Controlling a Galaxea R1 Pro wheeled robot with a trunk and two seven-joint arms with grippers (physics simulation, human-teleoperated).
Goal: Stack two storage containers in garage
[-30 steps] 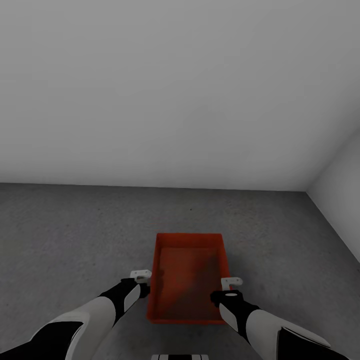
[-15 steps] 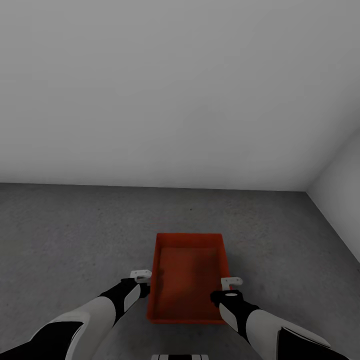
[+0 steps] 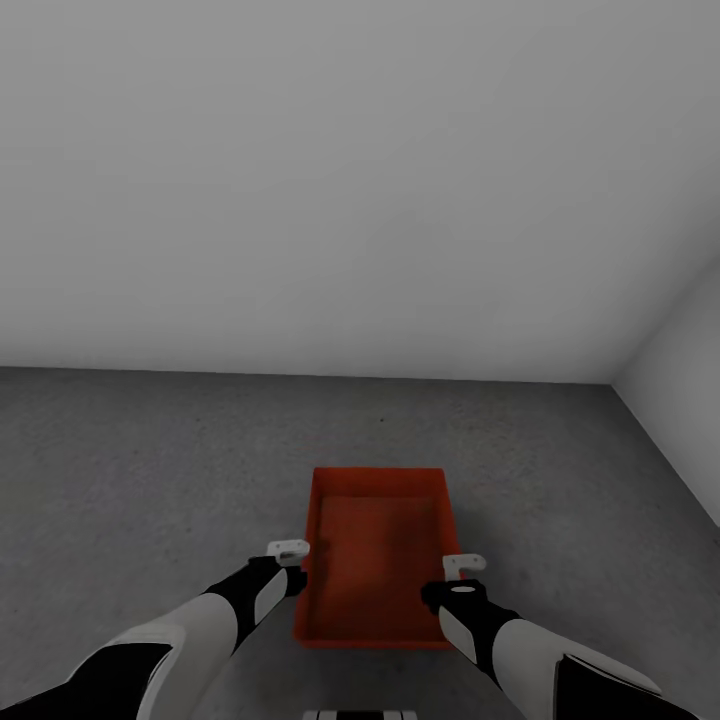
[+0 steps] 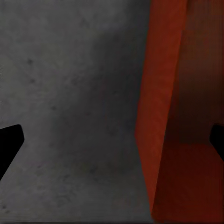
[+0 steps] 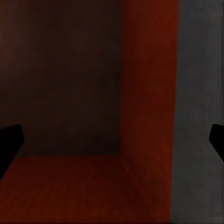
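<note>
Now the bin (image 3: 375, 555) rests on the garage floor (image 3: 150, 470), its long axis running away between both hands; left hand (image 3: 290, 549) and right hand (image 3: 463, 563) each straddle a side wall, fingers spread.

Bare grey-white wall (image 3: 350, 180) ahead, side wall (image 3: 685, 390) at right, mottled dark grey concrete floor (image 3: 150, 470).
</note>
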